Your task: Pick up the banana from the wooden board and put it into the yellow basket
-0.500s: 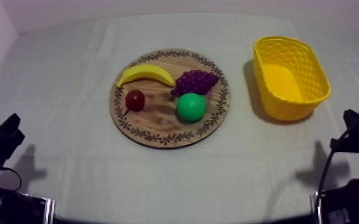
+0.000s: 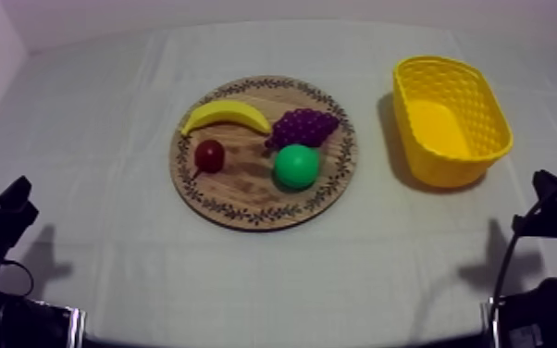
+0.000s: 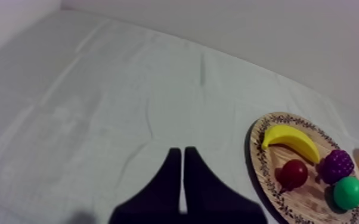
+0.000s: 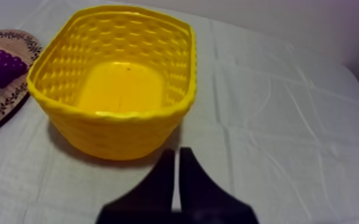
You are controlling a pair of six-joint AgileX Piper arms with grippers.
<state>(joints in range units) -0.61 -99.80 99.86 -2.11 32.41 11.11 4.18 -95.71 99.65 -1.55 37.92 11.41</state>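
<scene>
The yellow banana [image 2: 225, 115] lies on the far left part of the round wooden board [image 2: 245, 199], beside the purple grapes [image 2: 304, 126]; in the left wrist view the banana [image 3: 290, 140] lies across the board [image 3: 258, 164]. The yellow basket [image 2: 451, 120] stands empty at the right of the table. My left gripper [image 2: 6, 215] hovers well above the table at the left, well short of the board, its fingers [image 3: 180, 167] together as a narrow wedge. My right gripper [image 2: 549, 204] hovers well above the table at the right, and its fingers [image 4: 176, 170] lie shut just in front of the basket [image 4: 115, 83].
On the board also sit a small red fruit [image 2: 209, 155] and a green ball-like fruit [image 2: 296, 167]. Grey-white cloth [image 2: 273, 278] covers the table, with open room in front of the board and between board and basket.
</scene>
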